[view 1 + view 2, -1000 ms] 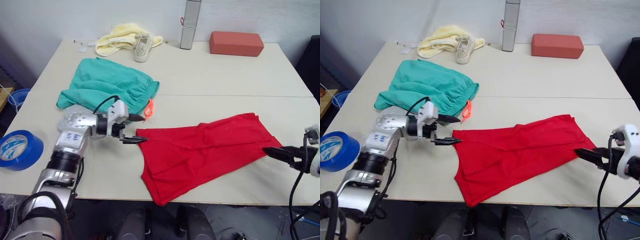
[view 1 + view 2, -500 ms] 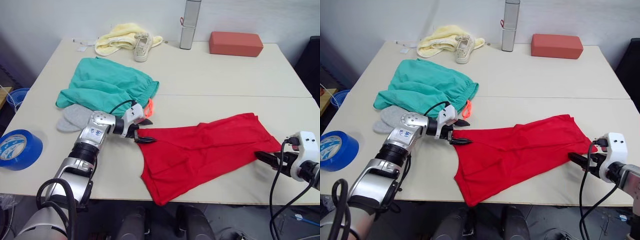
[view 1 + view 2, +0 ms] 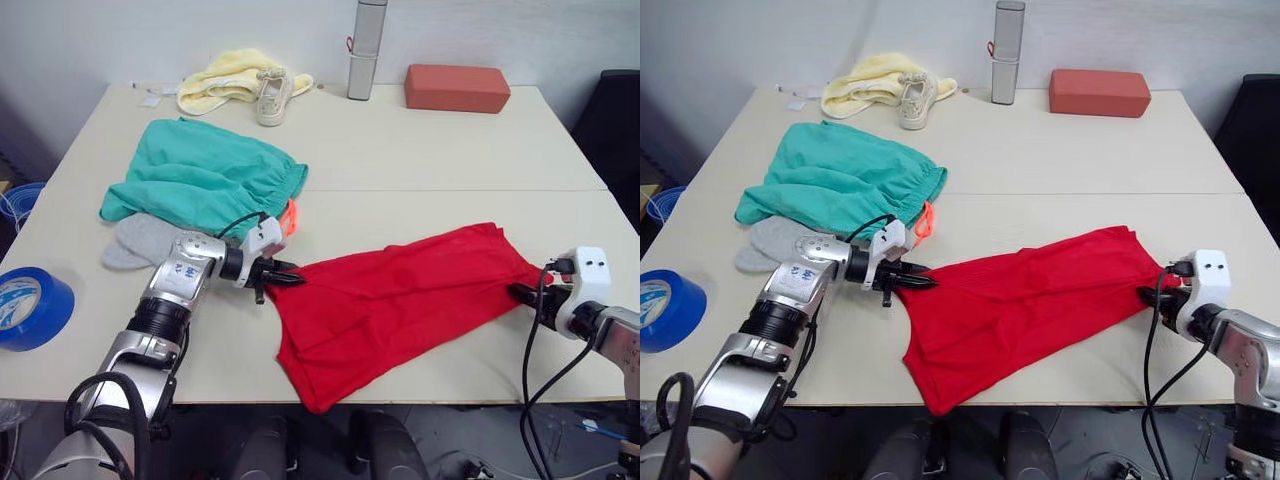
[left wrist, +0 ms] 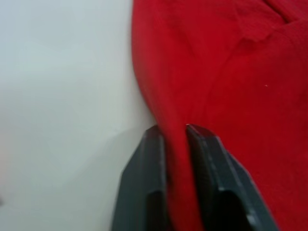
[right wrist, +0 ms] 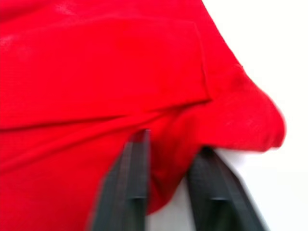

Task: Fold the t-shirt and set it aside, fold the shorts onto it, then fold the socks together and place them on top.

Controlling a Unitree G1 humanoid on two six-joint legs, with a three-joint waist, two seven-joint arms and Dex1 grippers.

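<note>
A: Left gripper (image 4: 174, 139) first. State?

B: Clenched on a raised ridge of the t-shirt (image 3: 400, 295) edge, red cloth pinched between both fingers (image 4: 149, 163). Bare table (image 4: 62, 96) sits just beside it on the outer side.

A: Right gripper (image 5: 168, 159)?

B: Fingers straddle the shirt's far edge with cloth bunched between them, gap looks wider, so I can't tell whether it has bitten yet.

A: Where's the shirt overall?

B: Stretched flat between the two grippers, partly doubled over. Shorts (image 3: 200, 180) and socks (image 3: 140, 240) lie beyond the left gripper, well apart from the right.

A: Handling?

B: Judging by wrinkles: light, limp, not slippery. It'll sag and drag. Pinch doubled edges or corners, not a single layer.
</note>
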